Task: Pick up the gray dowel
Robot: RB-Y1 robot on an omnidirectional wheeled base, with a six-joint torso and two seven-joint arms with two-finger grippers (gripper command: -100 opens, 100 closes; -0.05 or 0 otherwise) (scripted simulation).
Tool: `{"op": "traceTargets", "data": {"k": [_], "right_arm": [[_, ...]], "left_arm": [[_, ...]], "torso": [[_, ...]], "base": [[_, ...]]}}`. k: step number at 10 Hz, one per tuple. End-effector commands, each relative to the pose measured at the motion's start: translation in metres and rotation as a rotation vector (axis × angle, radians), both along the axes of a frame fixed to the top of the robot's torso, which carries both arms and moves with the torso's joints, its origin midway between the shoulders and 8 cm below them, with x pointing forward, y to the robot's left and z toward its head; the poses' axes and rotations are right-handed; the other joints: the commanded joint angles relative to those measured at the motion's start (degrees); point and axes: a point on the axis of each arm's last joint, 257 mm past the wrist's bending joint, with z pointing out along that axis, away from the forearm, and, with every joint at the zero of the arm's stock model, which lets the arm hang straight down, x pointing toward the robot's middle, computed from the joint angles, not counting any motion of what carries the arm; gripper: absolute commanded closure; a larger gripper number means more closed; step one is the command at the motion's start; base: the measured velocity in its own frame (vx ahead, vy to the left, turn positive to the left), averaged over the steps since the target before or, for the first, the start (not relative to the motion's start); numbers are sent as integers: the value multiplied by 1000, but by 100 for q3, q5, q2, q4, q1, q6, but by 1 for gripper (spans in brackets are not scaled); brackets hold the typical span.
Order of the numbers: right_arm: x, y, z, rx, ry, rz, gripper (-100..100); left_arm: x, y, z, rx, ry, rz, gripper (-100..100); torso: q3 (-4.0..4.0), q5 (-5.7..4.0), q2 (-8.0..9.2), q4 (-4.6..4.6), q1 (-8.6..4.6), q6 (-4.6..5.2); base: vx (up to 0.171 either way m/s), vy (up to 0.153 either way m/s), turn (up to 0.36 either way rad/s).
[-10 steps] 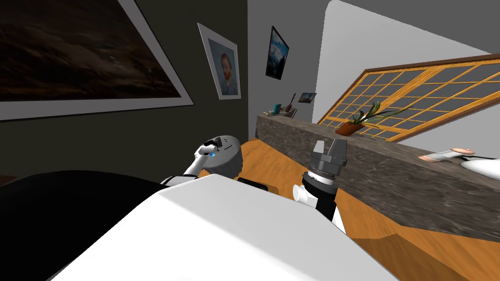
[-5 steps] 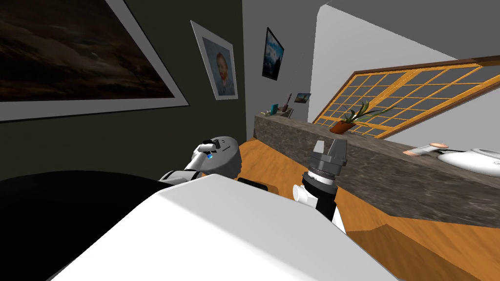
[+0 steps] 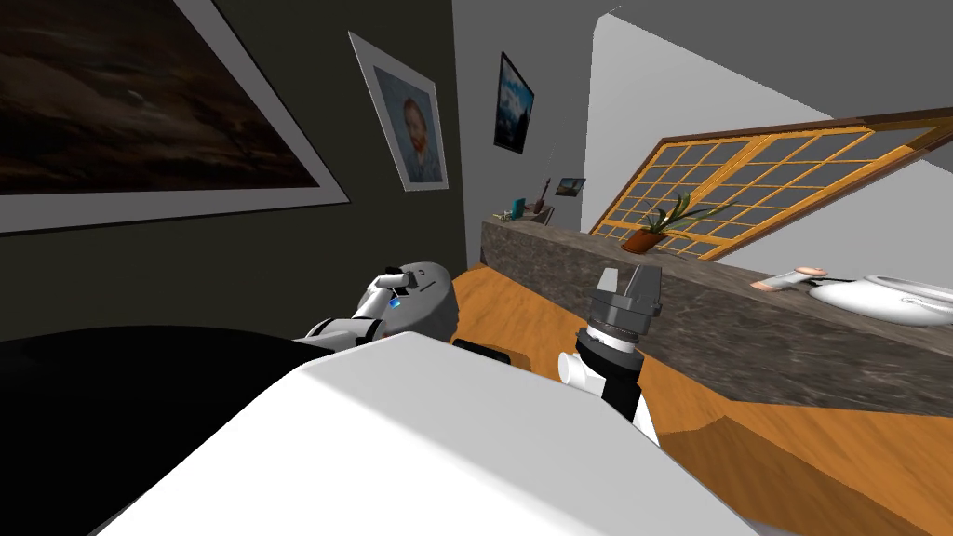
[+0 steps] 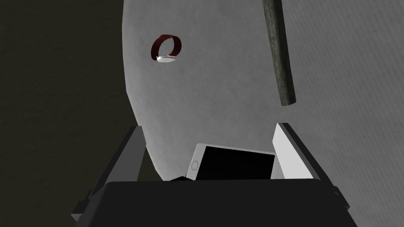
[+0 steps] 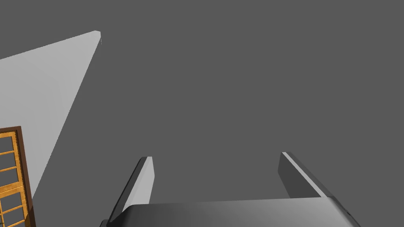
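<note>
My left claw (image 4: 209,128) hangs released over a round grey table (image 4: 221,98), its two blade fingers spread wide and gripping nothing. Between them, close to the claw's dark body, lies a flat white phone (image 4: 232,163) with a black screen and a round button at one end. The gray dowel (image 4: 281,55), a slim, straight rod with a rough, mottled dark surface and a flat-cut end, lies on the tabletop at one o'clock from the claw, beyond the fingertips and apart from them. At eleven o'clock, near the table's rim, sits a dark red band (image 4: 166,48) looped into a ring with a pale silvery clasp. My right claw (image 3: 630,273) stands upright by a mottled stone counter (image 3: 744,316), fingers likewise parted and empty
</note>
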Motion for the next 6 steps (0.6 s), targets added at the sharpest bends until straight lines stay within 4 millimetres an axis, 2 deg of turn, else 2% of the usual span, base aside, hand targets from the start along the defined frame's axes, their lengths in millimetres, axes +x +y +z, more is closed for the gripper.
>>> {"op": "traceTargets", "data": {"k": [1,2,3,4,5,6], "right_arm": [[0,0,0,0,0,0,0],[0,0,0,0,0,0,0],[0,0,0,0,0,0,0],[0,0,0,0,0,0,0],[0,0,0,0,0,0,0],[0,0,0,0,0,0,0]], "left_arm": [[-13,7,-11,-50,47,44,-100],[-21,8,-20,-59,68,55,-100],[-22,10,-20,-92,85,80,-100],[-32,11,-31,-104,110,93,-100],[-35,12,-32,-139,132,120,-100],[-48,13,-46,-154,163,137,-100]], "torso": [[0,0,0,0,0,0],[-3,0,-6,0,3,2],[-3,0,-5,-1,2,0],[-4,-1,-7,-1,0,2],[-3,0,-5,-1,-2,0],[-4,-1,-8,-1,-3,2]], "base": [[61,18,-86],[54,14,-45],[59,9,-67],[52,7,-40],[64,4,-71],[53,6,-42]]}}
